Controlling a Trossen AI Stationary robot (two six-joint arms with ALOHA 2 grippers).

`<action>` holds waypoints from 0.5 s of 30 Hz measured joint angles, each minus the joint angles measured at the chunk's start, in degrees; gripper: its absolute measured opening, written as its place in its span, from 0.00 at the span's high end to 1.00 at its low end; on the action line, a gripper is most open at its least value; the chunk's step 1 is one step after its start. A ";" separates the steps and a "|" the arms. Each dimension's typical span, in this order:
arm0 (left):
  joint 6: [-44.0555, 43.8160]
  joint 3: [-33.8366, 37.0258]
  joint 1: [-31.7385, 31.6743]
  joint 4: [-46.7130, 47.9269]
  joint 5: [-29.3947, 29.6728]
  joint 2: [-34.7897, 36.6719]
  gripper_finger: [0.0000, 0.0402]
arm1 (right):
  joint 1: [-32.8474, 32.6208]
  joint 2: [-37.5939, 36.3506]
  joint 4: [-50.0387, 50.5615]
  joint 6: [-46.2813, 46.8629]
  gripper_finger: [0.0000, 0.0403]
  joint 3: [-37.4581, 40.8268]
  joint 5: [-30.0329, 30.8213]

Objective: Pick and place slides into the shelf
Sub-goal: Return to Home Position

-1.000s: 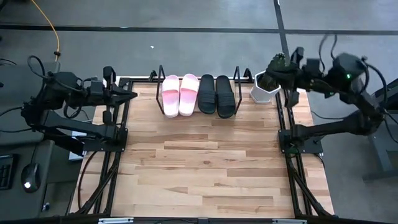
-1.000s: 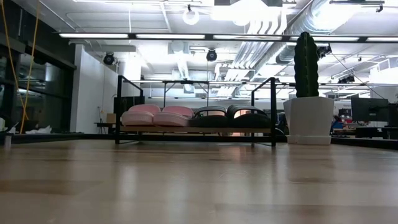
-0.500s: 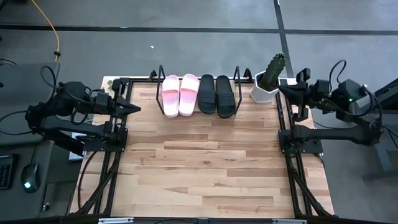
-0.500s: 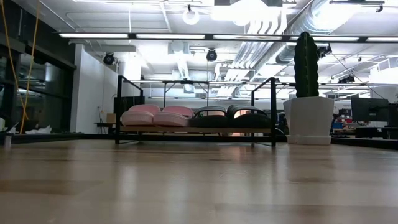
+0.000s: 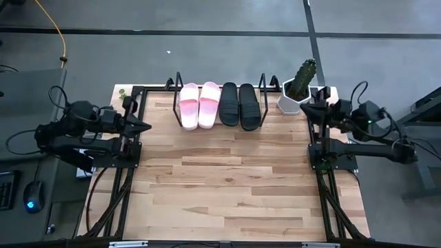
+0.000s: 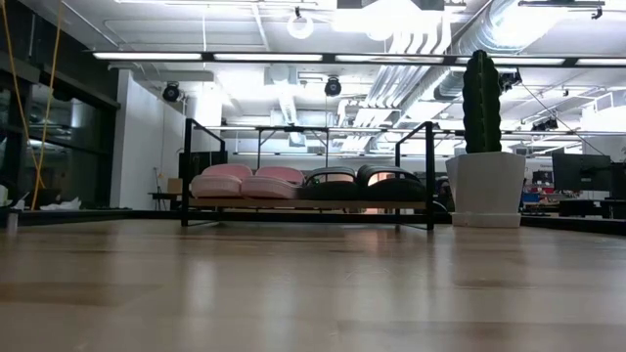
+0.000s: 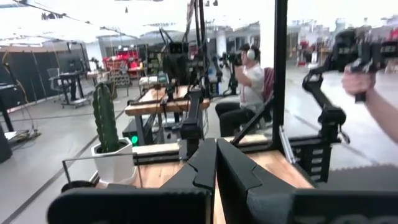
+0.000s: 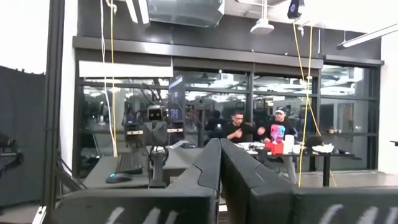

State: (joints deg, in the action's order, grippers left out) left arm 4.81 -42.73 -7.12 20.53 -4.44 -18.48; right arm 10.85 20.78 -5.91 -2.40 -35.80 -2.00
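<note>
Pink slide sandals (image 5: 189, 105) and black slide sandals (image 5: 249, 105) lie paired on the low wooden-board, black-wire shelf (image 6: 293, 203), upper centre of the high view. They are likely light and bendy, best pinched at the wide strap. Left gripper (image 5: 141, 127), mid-left, and right gripper (image 5: 308, 109), mid-right, are both closed and empty.

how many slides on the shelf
4, all on the shelf: two pink slides at its left in the high view, two black slides beside them, nearer the cactus pot. None look hidden.

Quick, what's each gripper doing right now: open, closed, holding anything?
Left gripper: shut, holding nothing, at the table's left edge.
Right gripper: shut, holding nothing, at the table's right edge.
</note>
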 joint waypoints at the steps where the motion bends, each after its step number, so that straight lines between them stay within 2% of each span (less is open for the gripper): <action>1: -0.47 0.90 0.01 -0.85 -0.13 0.89 0.99 | 0.00 -0.01 -1.70 -0.02 1.00 1.21 -0.07; 10: -3.19 8.08 0.01 -4.57 -1.17 7.71 0.99 | 0.00 -1.06 -15.73 2.43 1.00 12.51 -0.48; 15: -3.84 10.06 -0.01 -4.96 -1.17 9.46 0.99 | 0.00 -1.46 -20.53 3.59 1.00 15.80 -1.55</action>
State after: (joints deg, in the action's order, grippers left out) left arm 0.97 -32.67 -7.14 15.58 -5.61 -9.02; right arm 10.85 19.31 -26.44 1.20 -20.01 -3.56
